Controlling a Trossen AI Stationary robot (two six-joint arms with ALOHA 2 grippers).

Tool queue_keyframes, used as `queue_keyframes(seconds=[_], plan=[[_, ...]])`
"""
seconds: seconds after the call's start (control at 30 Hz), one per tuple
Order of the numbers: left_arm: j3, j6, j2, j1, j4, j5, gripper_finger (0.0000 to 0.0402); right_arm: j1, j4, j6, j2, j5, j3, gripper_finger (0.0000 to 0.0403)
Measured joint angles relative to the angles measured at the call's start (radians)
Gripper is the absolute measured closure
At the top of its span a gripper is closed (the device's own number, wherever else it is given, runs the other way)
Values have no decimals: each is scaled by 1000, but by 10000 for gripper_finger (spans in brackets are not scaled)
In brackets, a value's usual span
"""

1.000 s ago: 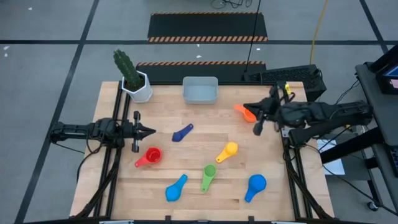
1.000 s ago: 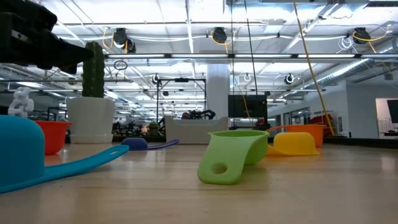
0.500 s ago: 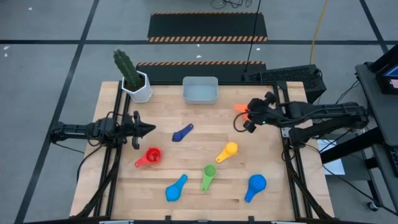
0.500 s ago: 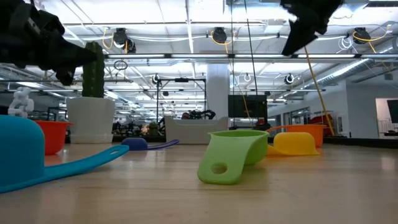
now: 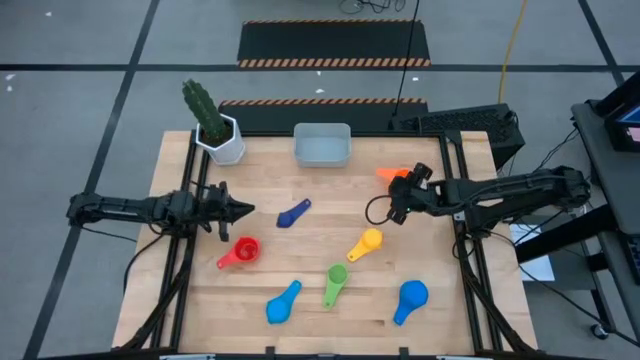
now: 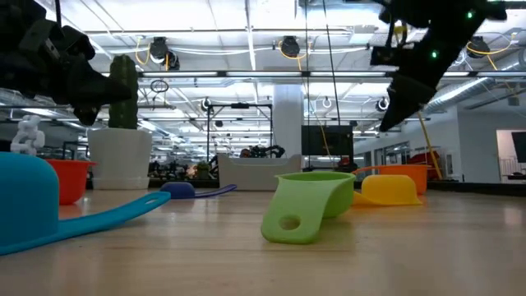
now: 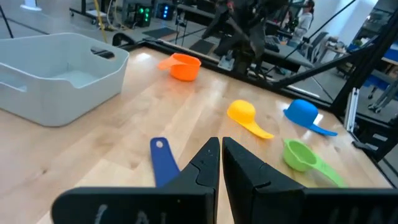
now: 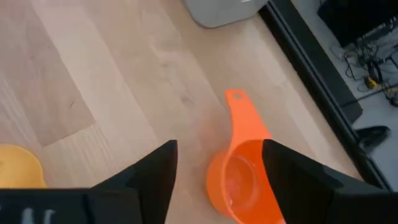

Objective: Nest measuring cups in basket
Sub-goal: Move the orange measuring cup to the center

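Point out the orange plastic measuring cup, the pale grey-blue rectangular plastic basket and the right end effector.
Orange plastic measuring cup point(image 8: 244, 177): right wrist view, inside of bowl.
Pale grey-blue rectangular plastic basket point(image 5: 322, 146): high view, floor of tub.
Right end effector point(image 8: 219, 171): right wrist view, midway between open fingers.

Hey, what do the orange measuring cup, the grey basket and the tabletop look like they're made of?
Orange measuring cup: likely moulded plastic, smooth and slightly glossy, one uniform colour.
Basket: probably plastic too, matte pale grey-blue, thin walls with rounded corners.
Tabletop: looks like light wood, with visible plank seams and grain; sealed or not is unclear.
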Motion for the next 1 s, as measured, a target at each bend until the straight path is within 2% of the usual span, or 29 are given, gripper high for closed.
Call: queue_keyframes(seconds=[0.23, 0.5, 0.8, 1.0], plan=[[-1, 3, 41, 0, 12, 0, 380, -31, 75, -89, -2, -2, -92, 142], [-1, 7, 46, 1, 18, -27, 380, -92, 144, -109, -1, -4, -190, 143], [-1, 11, 46, 1, 19, -29, 380, -150, 345, -203, -1, -30, -308, 145], [0, 16, 46, 1, 19, -30, 380, -181, 355, -225, -1, -29, -331, 155]])
